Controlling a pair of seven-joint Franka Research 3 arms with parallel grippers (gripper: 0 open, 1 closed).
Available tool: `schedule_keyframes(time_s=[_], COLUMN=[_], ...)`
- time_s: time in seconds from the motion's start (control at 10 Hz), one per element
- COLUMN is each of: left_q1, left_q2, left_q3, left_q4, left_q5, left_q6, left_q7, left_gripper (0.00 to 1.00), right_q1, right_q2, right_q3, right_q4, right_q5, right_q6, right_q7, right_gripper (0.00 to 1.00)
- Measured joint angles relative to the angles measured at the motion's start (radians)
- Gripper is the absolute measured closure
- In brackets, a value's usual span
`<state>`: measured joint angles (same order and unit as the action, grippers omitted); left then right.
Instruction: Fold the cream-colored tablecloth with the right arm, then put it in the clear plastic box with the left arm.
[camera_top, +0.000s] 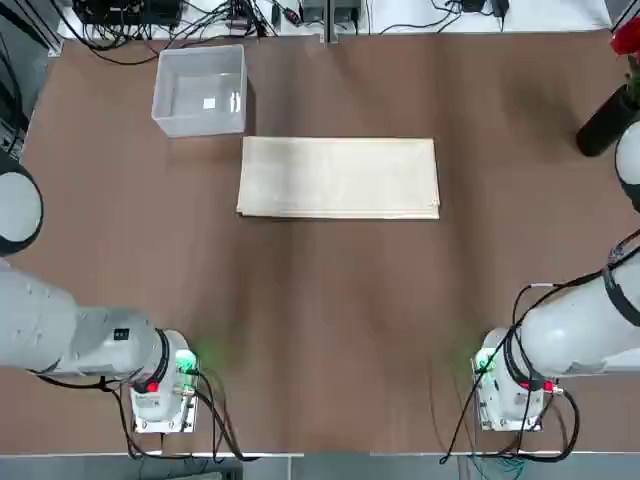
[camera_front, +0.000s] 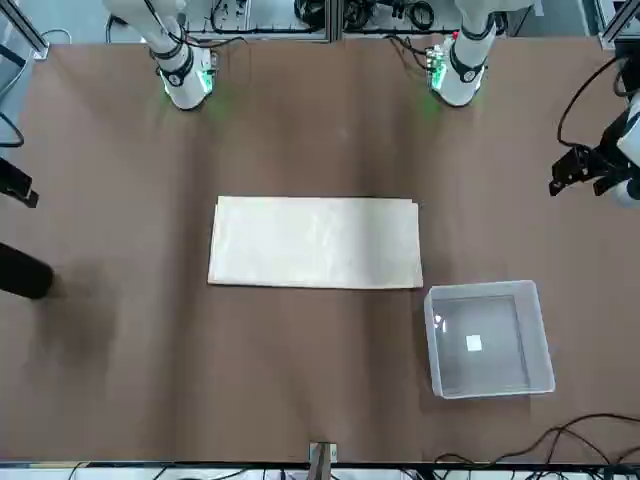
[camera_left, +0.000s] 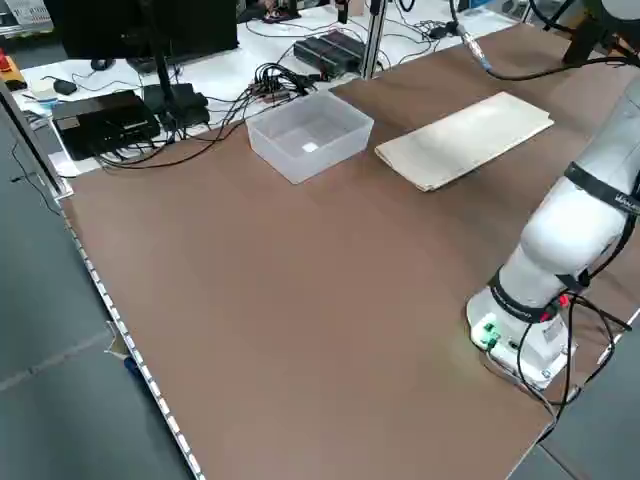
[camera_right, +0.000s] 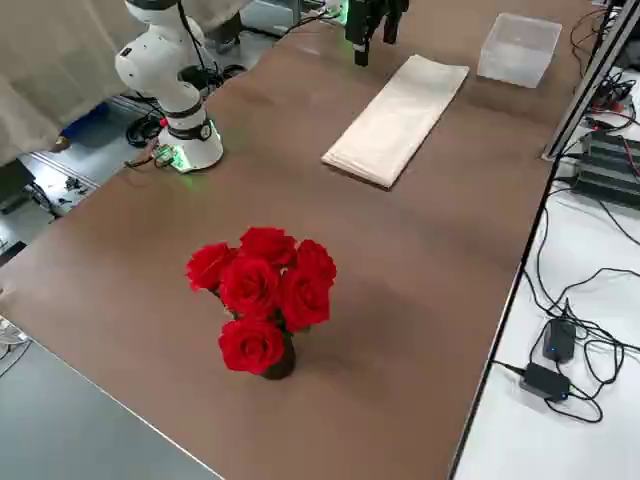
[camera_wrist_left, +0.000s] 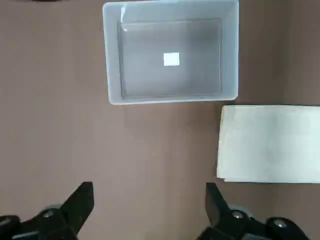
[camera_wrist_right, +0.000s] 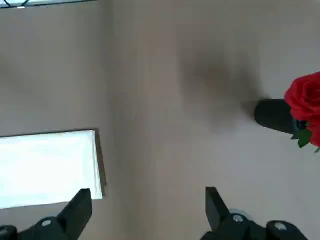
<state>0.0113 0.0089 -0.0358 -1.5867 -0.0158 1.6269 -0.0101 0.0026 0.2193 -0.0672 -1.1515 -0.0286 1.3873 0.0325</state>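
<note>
You have the whole job ahead: the cream-colored tablecloth (camera_top: 339, 177) lies flat mid-table, a layered rectangle not yet folded further, beyond and to one side of the right gripper (camera_wrist_right: 148, 212), whose fingers stand wide and empty. The clear plastic box (camera_top: 200, 90) sits empty just beside the cloth's corner, ahead of the left gripper (camera_wrist_left: 150, 210), likewise spread wide, holding nothing.

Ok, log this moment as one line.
cloth: flat, beside box | box: empty | left tool: open, idle | right tool: open, idle
</note>
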Motion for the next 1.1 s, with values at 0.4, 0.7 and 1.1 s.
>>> schedule_keyframes(time_s=[0.4,0.7,1.1], left_q1=[0.003,0.002,0.000], left_q2=[0.000,0.010,0.023], left_q3=[0.000,0.000,-0.001], left_q4=[0.000,0.004,0.031], left_q5=[0.000,0.001,0.001], left_q6=[0.006,0.015,0.019], left_q7=[0.003,0.007,0.007], left_gripper=[0.01,0.01,0.01], right_q1=[0.001,0.004,-0.031], right_q2=[-0.063,-0.066,0.022], right_q3=[0.000,0.000,-0.006], right_q4=[-0.095,-0.110,-0.187], right_q5=[0.023,0.023,0.058], right_q6=[0.054,0.055,0.039], right_q7=[0.000,0.000,0.000], right_gripper=[0.00,0.00,0.00])
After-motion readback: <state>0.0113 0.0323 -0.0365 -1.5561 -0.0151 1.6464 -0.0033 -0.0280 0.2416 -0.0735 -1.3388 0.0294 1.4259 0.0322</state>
